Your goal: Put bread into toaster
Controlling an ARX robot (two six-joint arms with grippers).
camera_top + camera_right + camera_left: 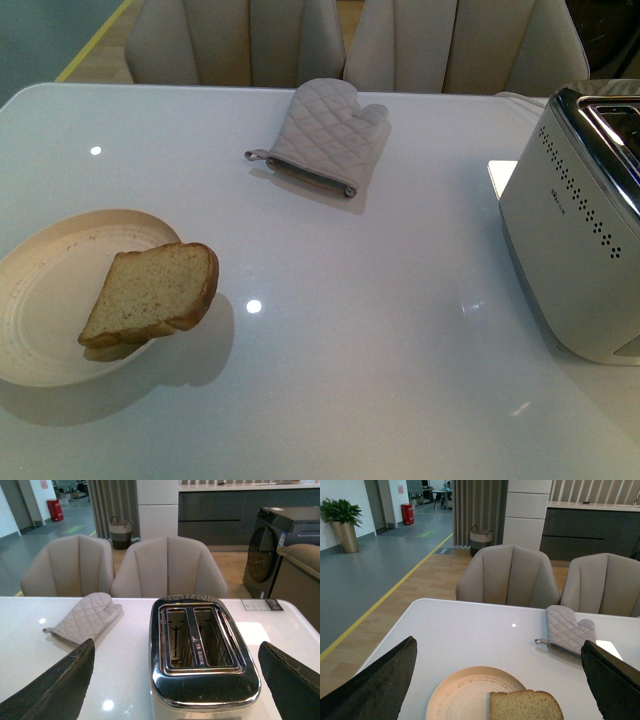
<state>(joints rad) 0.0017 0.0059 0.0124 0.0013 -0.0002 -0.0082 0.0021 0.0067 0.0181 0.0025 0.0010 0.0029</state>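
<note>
- The plate (40,300) sits at 8 o'clock on the white table (380,330).
- The bread (152,293) lies tilted on the plate's 3 o'clock side. Its round top sticks out over the rim.
- The left gripper (499,645) is held high on the near side of the plate and bread. Its two dark fingers (375,685) are spread wide and hold nothing.
- The grey mitt (325,135) lies flat at 12 o'clock, well apart from the bread.
- The toaster (575,220) stands at 3 o'clock, far from the bread. Its two slots (176,637) face up.
- The right gripper (176,646) is held high on the near side of the toaster. It is spread wide too, with nothing in it.
</note>
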